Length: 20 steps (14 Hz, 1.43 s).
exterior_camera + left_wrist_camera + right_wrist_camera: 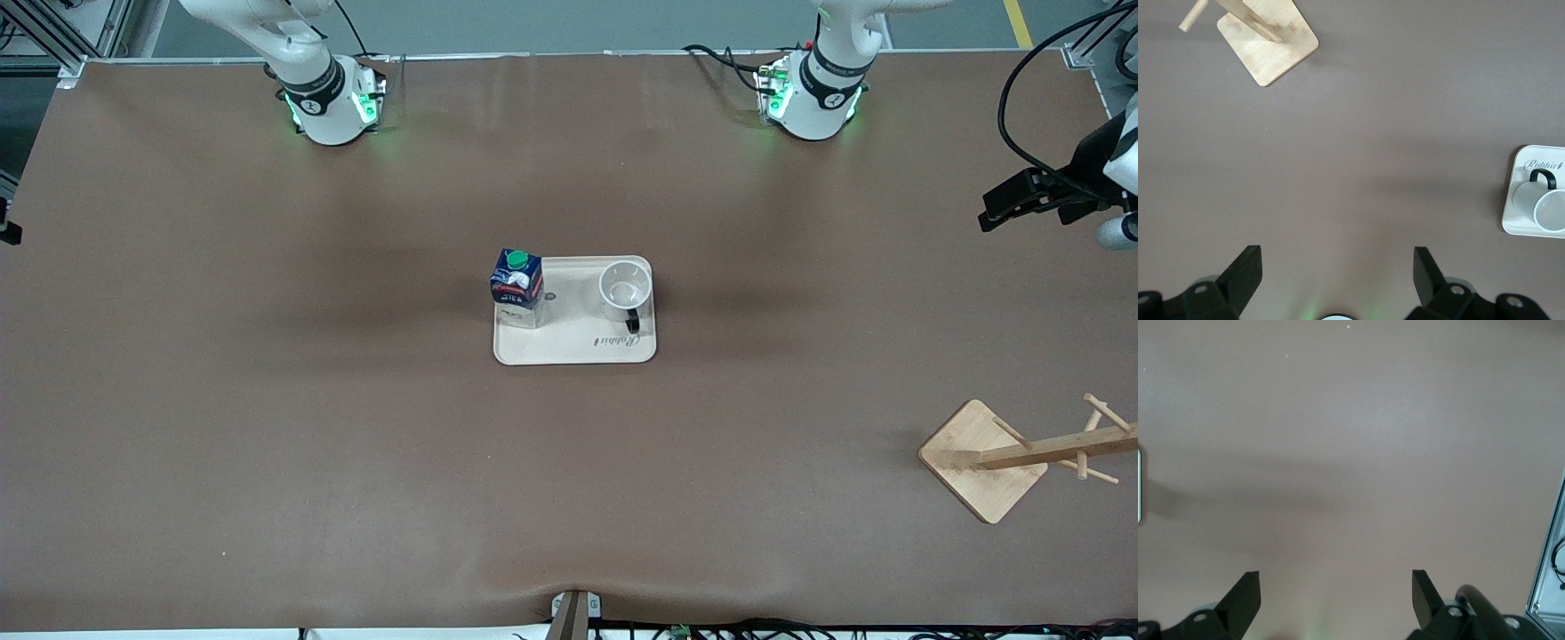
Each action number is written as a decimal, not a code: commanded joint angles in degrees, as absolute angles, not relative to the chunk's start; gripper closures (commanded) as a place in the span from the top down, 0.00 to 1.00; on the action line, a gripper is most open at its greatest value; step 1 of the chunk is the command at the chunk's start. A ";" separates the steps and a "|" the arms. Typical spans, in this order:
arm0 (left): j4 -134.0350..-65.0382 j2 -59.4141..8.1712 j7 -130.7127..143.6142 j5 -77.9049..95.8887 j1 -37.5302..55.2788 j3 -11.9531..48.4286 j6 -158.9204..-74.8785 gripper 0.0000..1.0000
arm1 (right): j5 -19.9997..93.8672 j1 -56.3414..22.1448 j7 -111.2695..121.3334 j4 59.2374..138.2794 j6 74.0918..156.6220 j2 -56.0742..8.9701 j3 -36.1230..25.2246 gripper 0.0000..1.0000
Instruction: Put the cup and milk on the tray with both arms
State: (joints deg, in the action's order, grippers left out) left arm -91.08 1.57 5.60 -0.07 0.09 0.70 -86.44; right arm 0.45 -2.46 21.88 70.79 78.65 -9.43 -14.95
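Note:
The cream tray (578, 342) lies at the middle of the table. On its end toward the right arm stands the dark-blue milk (516, 286), upright, green cap on top. The white cup (625, 289) stands upright on the tray's end toward the left arm, its black handle pointing at the front camera. In the left wrist view the cup (1545, 203) and a part of the tray (1518, 167) show at the edge. My left gripper (1337, 257) hangs open and empty over bare table at the left arm's end. My right gripper (1336, 580) is open and empty over bare table too.
A wooden rack with a square base (982, 462) stands near the front camera at the left arm's end of the table; the rack (1268, 47) also shows in the left wrist view. A metal frame (1548, 547) borders the table by the right gripper.

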 commanded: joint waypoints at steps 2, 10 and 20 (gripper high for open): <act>-92.81 2.99 5.98 -0.09 -0.70 0.79 -87.10 1.00 | 0.79 -2.55 22.33 90.12 88.22 3.83 -13.80 1.00; -92.99 3.61 6.15 -0.09 -0.97 1.05 -87.01 1.00 | 0.53 -3.95 -1.85 91.67 88.15 5.98 -9.93 1.00; -93.07 3.34 10.72 -0.52 -0.79 4.83 -86.40 1.00 | 0.44 -4.04 -1.93 89.65 88.15 5.45 -9.93 1.00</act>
